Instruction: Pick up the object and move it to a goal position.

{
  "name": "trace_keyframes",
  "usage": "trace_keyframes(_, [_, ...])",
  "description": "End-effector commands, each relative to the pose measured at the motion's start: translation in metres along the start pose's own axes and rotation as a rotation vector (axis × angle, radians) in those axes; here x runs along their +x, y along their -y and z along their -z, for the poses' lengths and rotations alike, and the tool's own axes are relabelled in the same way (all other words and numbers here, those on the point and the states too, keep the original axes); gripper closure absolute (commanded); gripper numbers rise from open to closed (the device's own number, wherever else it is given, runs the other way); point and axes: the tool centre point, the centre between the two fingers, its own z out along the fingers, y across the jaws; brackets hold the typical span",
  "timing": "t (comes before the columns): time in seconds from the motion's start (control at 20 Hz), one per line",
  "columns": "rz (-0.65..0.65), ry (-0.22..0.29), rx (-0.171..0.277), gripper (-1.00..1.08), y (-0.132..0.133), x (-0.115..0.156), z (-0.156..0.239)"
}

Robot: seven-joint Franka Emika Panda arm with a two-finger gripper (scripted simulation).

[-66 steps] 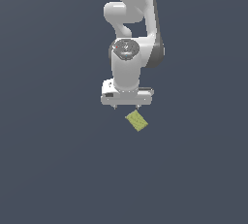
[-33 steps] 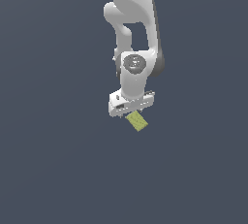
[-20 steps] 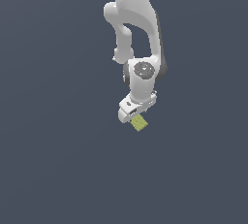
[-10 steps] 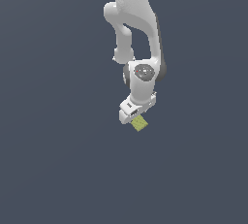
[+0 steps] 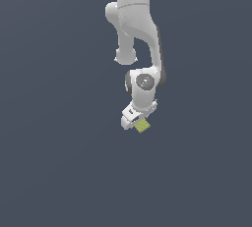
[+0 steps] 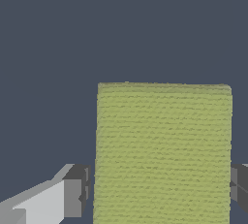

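The white two-fingered pincer (image 5: 136, 123) sits low over the small flat yellow-green rectangular block with a faint grid texture (image 6: 163, 152), its jaws open and straddling the block's two long sides with a narrow gap each side, apparently lined up so a squeeze would catch it squarely. The block lies on the dark grey bench (image 5: 54, 162) directly beneath the pincer. Compared with three seconds back, the arm has descended and the wrist has turned to match the block's tilt

Flat, even simulator light was on both views, no cast shadows, no glare; the exterior render was soft, the wrist close-up coarse and pixelated.
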Motion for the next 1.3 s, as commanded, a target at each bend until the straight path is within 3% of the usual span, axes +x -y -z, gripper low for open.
trace_keyframes(0.0, [0.001,0.000,0.000,-0.92,0.000,0.001,-0.004])
trace_keyframes(0.05, [0.001,0.000,0.000,-0.92,0.000,0.001,-0.005])
trace_keyframes(0.1, [0.001,0.000,0.000,1.08,0.000,0.001,-0.005])
trace_keyframes(0.8, [0.000,-0.001,-0.001,1.08,-0.001,0.000,0.001])
trace_keyframes(1.25, [0.001,0.000,-0.002,1.08,0.000,-0.005,0.040])
